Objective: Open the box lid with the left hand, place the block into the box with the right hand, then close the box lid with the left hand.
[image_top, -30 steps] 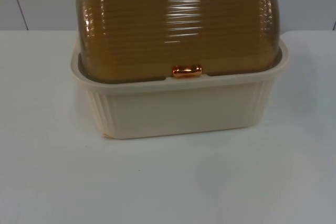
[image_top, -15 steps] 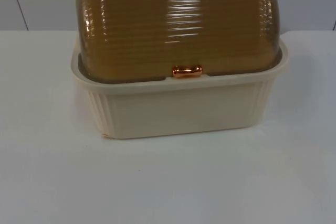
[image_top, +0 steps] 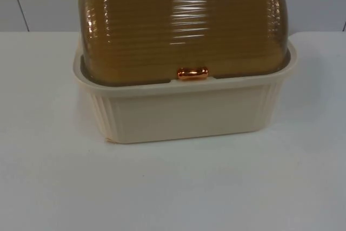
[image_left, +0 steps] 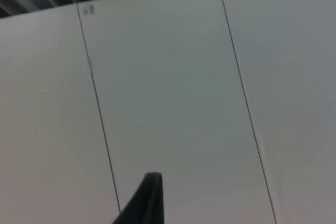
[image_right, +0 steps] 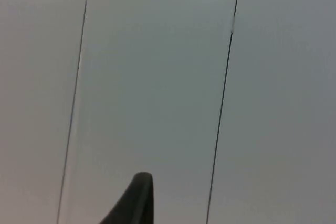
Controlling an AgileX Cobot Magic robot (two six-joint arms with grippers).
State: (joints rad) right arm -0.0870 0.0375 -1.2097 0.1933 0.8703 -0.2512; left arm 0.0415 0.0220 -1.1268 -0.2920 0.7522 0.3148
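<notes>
I see the cream box (image_top: 184, 109) on the white table (image_top: 173, 187) against the grey wall (image_top: 43, 1), its ribbed amber lid (image_top: 184, 25) down (copper handle (image_top: 192, 73) at the front rim), while both wrist views face wall panels, so I cannot tell either gripper's state.

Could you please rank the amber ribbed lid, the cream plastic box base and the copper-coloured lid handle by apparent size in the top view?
1. Amber ribbed lid, slightly larger-looking
2. Cream plastic box base, close second; nearer the camera, so uncertain
3. Copper-coloured lid handle, far smallest
</notes>
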